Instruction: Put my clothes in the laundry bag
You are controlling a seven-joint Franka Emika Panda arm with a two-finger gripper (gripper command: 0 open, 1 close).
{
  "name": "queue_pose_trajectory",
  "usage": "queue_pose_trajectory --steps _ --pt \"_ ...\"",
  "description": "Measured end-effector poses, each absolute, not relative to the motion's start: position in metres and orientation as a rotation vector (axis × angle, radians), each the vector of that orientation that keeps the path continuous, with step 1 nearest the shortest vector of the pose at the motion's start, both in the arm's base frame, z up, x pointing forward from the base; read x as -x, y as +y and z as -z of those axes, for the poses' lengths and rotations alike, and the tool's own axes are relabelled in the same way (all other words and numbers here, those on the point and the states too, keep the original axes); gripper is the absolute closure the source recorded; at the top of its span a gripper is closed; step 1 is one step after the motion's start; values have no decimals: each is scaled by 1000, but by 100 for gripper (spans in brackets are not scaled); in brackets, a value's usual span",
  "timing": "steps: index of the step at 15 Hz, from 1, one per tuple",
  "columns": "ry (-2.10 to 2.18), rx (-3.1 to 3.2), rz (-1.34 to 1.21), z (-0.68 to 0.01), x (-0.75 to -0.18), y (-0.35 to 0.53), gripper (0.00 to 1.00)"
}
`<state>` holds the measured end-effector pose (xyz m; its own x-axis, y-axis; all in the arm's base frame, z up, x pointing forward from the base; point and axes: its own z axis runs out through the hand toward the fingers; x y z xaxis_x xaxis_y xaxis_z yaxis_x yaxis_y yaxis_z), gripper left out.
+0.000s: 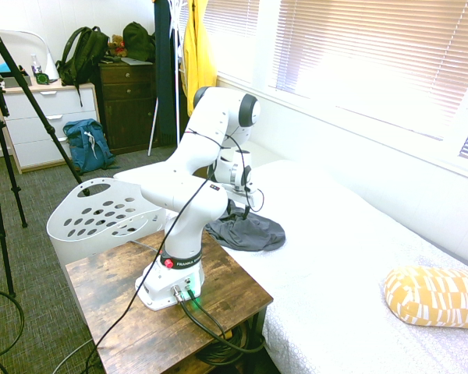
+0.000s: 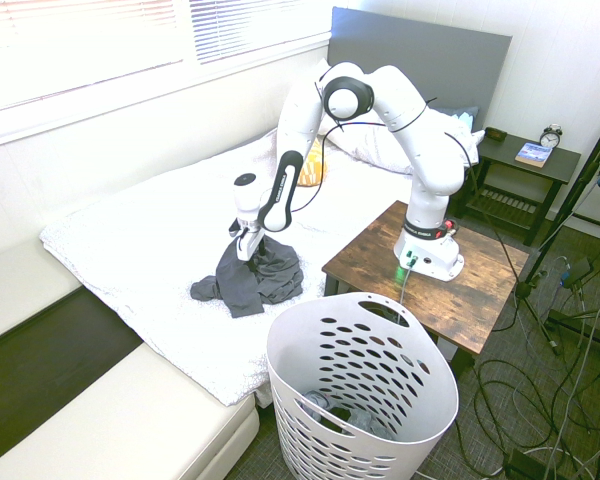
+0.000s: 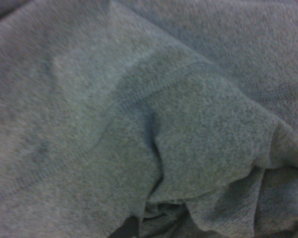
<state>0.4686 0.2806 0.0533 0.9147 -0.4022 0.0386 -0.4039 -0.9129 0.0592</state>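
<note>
You've got one charcoal-grey garment (image 2: 252,280) crumpled on the white bed (image 2: 130,250), centre-left of the second exterior frame. Gripper (image 2: 245,247) is right down on its top edge, fingers spread, nothing grasped. One white laundry basket (image 2: 365,390) at bottom centre, some dark fabric already inside. Wooden desk (image 2: 480,285) sits to its upper right. Yellow patterned pillow (image 1: 435,296) lies well clear.

Gripper (image 2: 246,246) fingertips buried in clothes (image 2: 255,280)
</note>
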Motion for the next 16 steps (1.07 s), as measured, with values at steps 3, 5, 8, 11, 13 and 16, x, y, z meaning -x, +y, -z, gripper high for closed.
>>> queue_pose_trajectory --steps 3,5,8,11,13,16 --pt "-558 -2995 -64 -33 -466 273 0" --pt "-493 -2993 -78 -21 -460 275 0" --pt "-475 -3007 -83 -6 -452 276 100" --pt "-479 -3028 -86 -7 -456 274 100" --pt "-481 -3042 -80 -7 -457 273 100" --pt "-488 -3055 -68 -7 -453 275 100"
